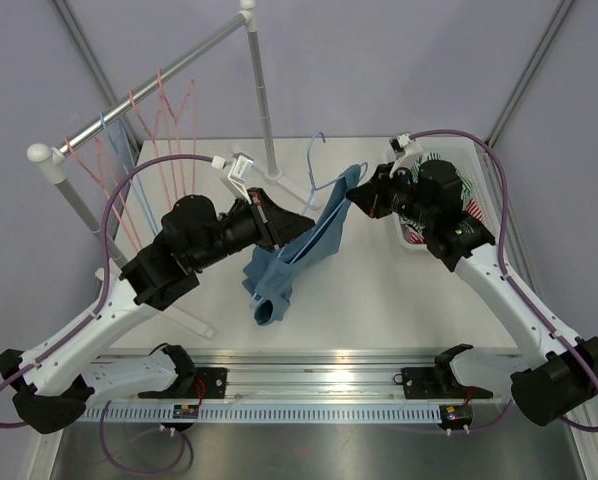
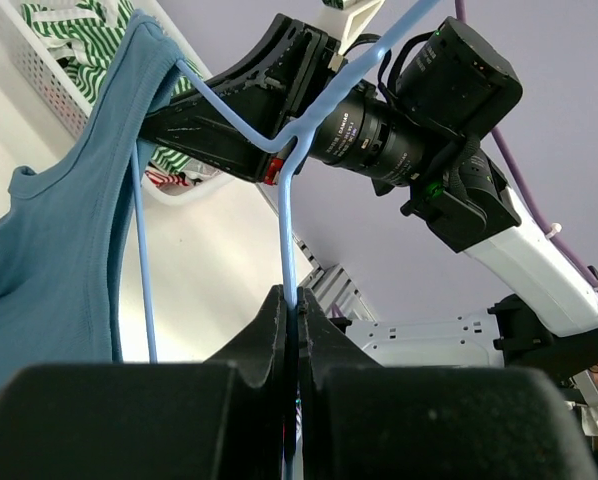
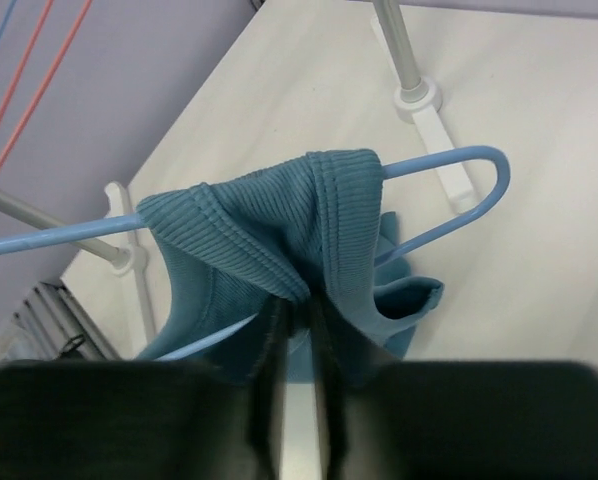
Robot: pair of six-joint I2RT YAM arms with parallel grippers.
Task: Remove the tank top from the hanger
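Right fingers [image 3: 267, 385] pinch ribbed tank top [image 3: 279, 225]; left fingers [image 2: 269, 340] clamp thin hanger [image 2: 287, 230]

tank top [image 1: 314, 240]: teal-blue, ribbed | hanger [image 3: 439, 161]: light blue | cloth [image 2: 74, 30]: green-white stripes

no text can be read for sure. in the left wrist view a line of small white lettering [image 2: 351, 128] runs along the black barrel [image 2: 379, 150] of the right arm [image 2: 539, 265], but it is too fine and skewed to make out. the white tags [image 1: 241, 166] by the cables in the top view show no legible print. the small yellow stickers [image 1: 186, 408] at the bottom of that view are too small to read.
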